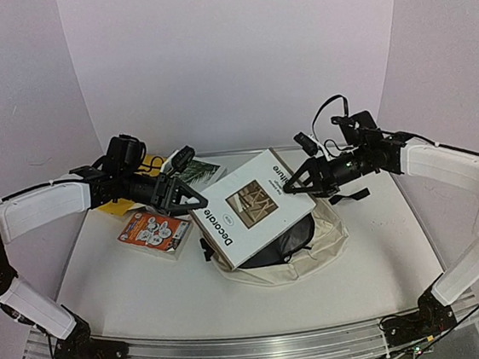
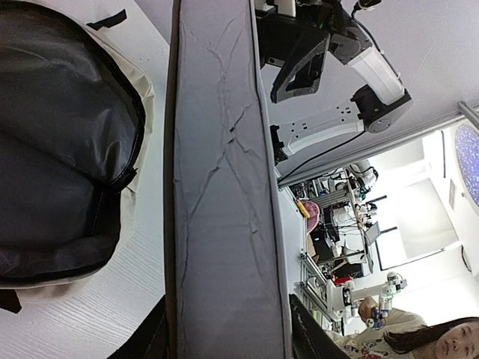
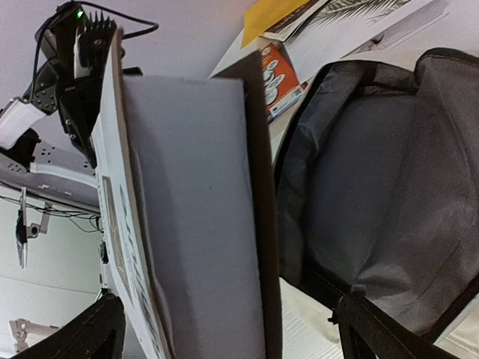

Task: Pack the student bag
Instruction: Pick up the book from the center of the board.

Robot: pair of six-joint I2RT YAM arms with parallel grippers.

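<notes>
A large white hardcover book [image 1: 255, 203] hangs tilted over the open student bag [image 1: 320, 248], a cream backpack lying on the table with its dark grey lining [image 2: 67, 149] showing. My left gripper [image 1: 189, 204] is shut on the book's left edge; in the left wrist view both fingers press against the book [image 2: 221, 187] at the gripper [image 2: 224, 333]. My right gripper [image 1: 298, 182] is open and straddles the book's right edge. In the right wrist view the book [image 3: 194, 209] lies between the right gripper's [image 3: 232, 333] wide-spread fingers, with a gap on the bag [image 3: 374, 187] side.
An orange cartoon-covered book [image 1: 153, 231] lies left of the bag. Behind it are a book with a plant picture [image 1: 203, 173] and a yellow item [image 1: 115, 206]. A black strap [image 1: 353, 195] trails off the bag's right side.
</notes>
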